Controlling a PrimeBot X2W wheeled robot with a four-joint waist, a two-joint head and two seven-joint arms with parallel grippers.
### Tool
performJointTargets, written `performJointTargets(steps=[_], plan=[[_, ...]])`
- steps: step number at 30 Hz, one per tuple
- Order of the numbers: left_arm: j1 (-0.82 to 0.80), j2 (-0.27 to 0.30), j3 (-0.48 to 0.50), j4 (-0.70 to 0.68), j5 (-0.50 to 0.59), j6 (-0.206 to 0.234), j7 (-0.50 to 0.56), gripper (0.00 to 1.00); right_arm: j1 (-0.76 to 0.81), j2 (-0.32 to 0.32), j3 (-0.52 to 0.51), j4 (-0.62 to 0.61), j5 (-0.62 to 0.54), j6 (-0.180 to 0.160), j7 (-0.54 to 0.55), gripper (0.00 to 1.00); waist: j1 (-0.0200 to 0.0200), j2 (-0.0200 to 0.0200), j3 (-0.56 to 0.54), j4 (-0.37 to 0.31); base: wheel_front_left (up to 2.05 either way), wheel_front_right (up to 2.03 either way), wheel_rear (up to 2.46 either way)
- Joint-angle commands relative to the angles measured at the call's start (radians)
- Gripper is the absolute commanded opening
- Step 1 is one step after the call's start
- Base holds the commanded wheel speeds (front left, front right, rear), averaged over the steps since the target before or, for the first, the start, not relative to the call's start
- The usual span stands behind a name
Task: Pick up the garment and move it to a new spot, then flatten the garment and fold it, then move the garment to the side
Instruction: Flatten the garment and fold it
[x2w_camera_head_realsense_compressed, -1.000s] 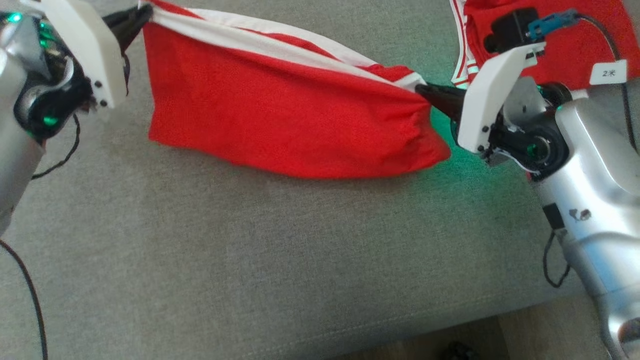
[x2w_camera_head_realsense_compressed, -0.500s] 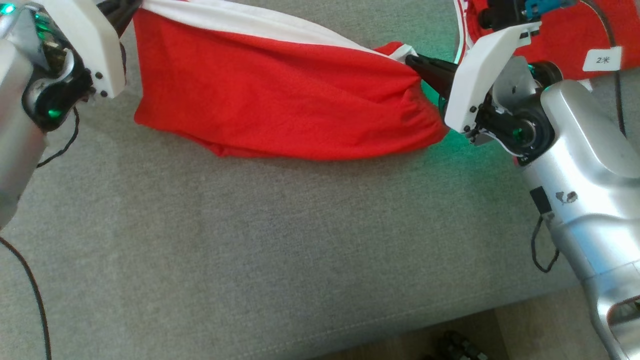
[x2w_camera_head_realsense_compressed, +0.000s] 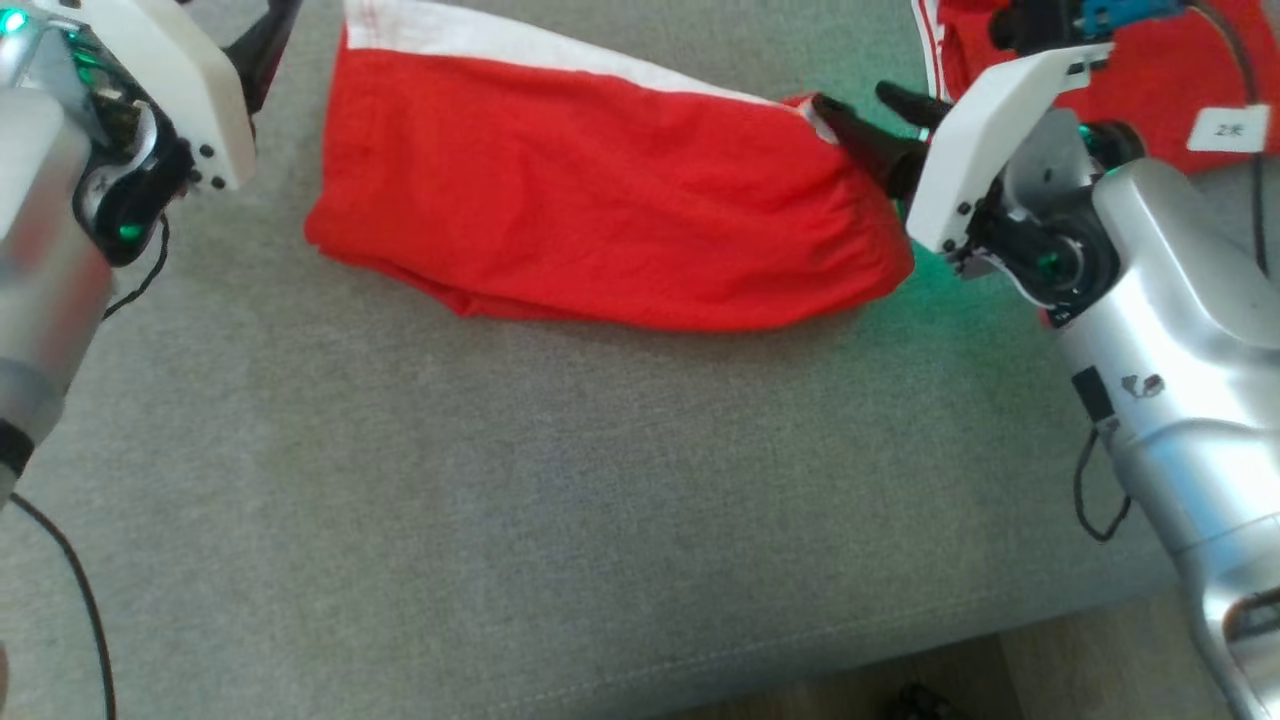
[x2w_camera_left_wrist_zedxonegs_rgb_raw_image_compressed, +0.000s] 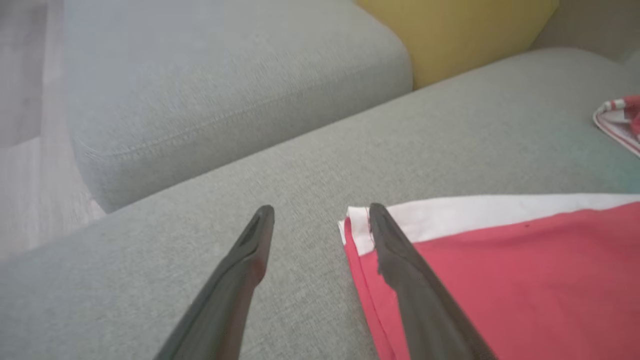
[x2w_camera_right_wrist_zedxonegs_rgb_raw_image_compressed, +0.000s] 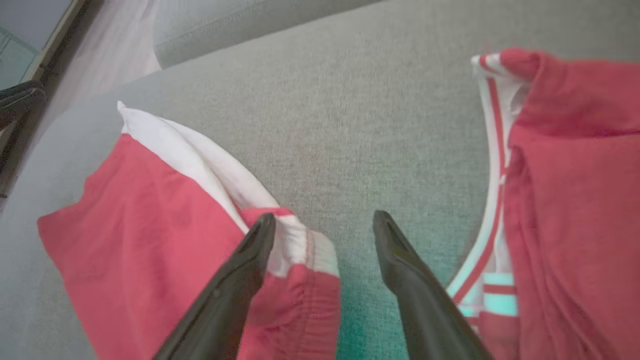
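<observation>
The left hand (x2w_camera_left_wrist_zedxonegs_rgb_raw_image_compressed: 320, 209) was at the upper left of the head view, its two dark fingers spread wide and holding nothing. In the left wrist view one finger was over the bare grey sofa (x2w_camera_head_realsense_compressed: 500, 500). The other crossed the white-banded corner of the red shorts (x2w_camera_head_realsense_compressed: 600, 220), though whether it touched the cloth could not be told. A yellow cushion (x2w_camera_left_wrist_zedxonegs_rgb_raw_image_compressed: 450, 35) sat at the back of the seat. The shorts lay slack on the sofa between the two arms, the broad white band along their far edge and their near edge rumpled. The right hand (x2w_camera_right_wrist_zedxonegs_rgb_raw_image_compressed: 324, 216) was at the shorts' gathered right end, its fingers also spread and gripping nothing. One fingertip was over the white and red of that end, the other over bare sofa. Further right lay the garment (x2w_camera_right_wrist_zedxonegs_rgb_raw_image_compressed: 575, 200), bunched on the seat at the upper right of the head view. It was apart from the shorts, its striped trim (x2w_camera_right_wrist_zedxonegs_rgb_raw_image_compressed: 497, 150) faced them, and the right arm partly hid it.
</observation>
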Motion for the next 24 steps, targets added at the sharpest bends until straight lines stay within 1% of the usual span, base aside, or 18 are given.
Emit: performJointTargets(steps=[1, 4, 5, 9, 14, 18, 20, 24], plan=[[-0.057, 0.025, 0.043, -0.005, 0.0, 0.001, -0.02, 1.0, -0.011, -0.01, -0.006, -0.036, 0.004, 0.003, -0.017, 1.0, 0.0, 0.0, -0.019, 0.01, 0.0, 0.0, 0.0], [-0.049, 0.01, 0.066, 0.008, -0.015, 0.006, -0.079, 1.0, 0.004, -0.031, -0.017, -0.057, 0.003, 0.003, -0.068, 1.0, 0.0, 0.0, -0.051, 0.024, 0.0, 0.0, 0.0], [-0.04, 0.004, 0.084, 0.01, -0.028, 0.01, -0.117, 1.0, 0.018, -0.046, -0.025, -0.077, -0.003, 0.003, -0.116, 1.0, 0.0, 0.0, -0.074, 0.034, 0.0, 0.0, 0.0], [-0.009, -0.006, 0.13, -0.01, -0.072, 0.016, -0.186, 1.0, 0.052, -0.078, -0.042, -0.121, -0.037, 0.003, -0.235, 1.0, 0.0, 0.0, -0.119, 0.057, 0.0, 0.0, 0.0], [0.053, -0.013, 0.191, -0.077, -0.116, 0.045, -0.247, 1.0, 0.109, -0.108, -0.072, -0.175, -0.104, 0.003, -0.397, 1.0, 0.0, 0.0, -0.179, 0.09, 0.0, 0.0, 0.0], [0.138, -0.021, 0.268, -0.168, -0.144, 0.094, -0.266, 1.0, 0.178, -0.126, -0.101, -0.216, -0.185, 0.003, -0.521, 1.0, 0.0, 0.0, -0.23, 0.12, 0.0, 0.0, 0.0], [0.192, -0.025, 0.34, -0.237, -0.14, 0.131, -0.268, 1.0, 0.221, -0.123, -0.127, -0.237, -0.226, 0.003, -0.576, 1.0, 0.0, 0.0, -0.251, 0.137, 0.0, 0.0, 0.0], [0.36, -0.049, 0.48, -0.404, -0.053, 0.202, -0.269, 1.0, 0.324, -0.1, -0.188, -0.279, -0.32, 0.003, -0.664, 1.0, 0.0, 0.0, -0.297, 0.163, 0.0, 0.0, 0.0]])
